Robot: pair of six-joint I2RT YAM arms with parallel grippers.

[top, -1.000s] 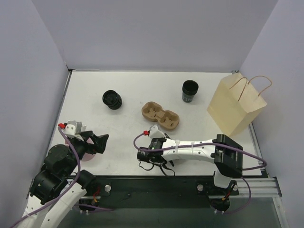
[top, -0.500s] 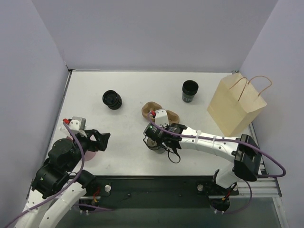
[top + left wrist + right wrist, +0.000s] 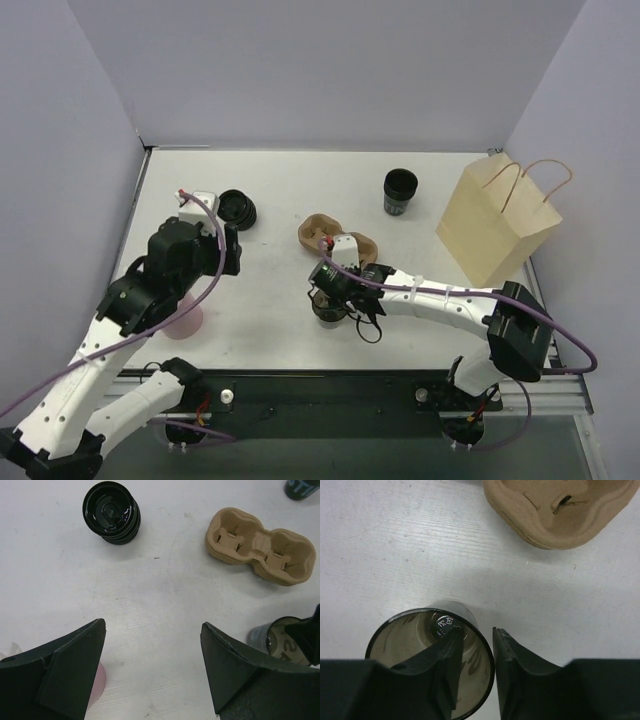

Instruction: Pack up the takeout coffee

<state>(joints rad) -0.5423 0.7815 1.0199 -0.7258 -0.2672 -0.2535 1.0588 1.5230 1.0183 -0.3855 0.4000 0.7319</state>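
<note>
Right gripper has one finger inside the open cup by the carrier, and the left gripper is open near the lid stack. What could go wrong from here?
1. The right gripper straddles the wall of the cup, jaws slightly parted. Pulling out sideways instead of straight up could tip the lidless cup toward the carrier.
2. The lids sit stacked, so the wide-open left gripper might lift several or topple them.

Small see-through greyish cup (image 3: 402, 642), lidless, pale inside, standing upright, just beside the brown pulp carrier (image 3: 560, 515)
</note>
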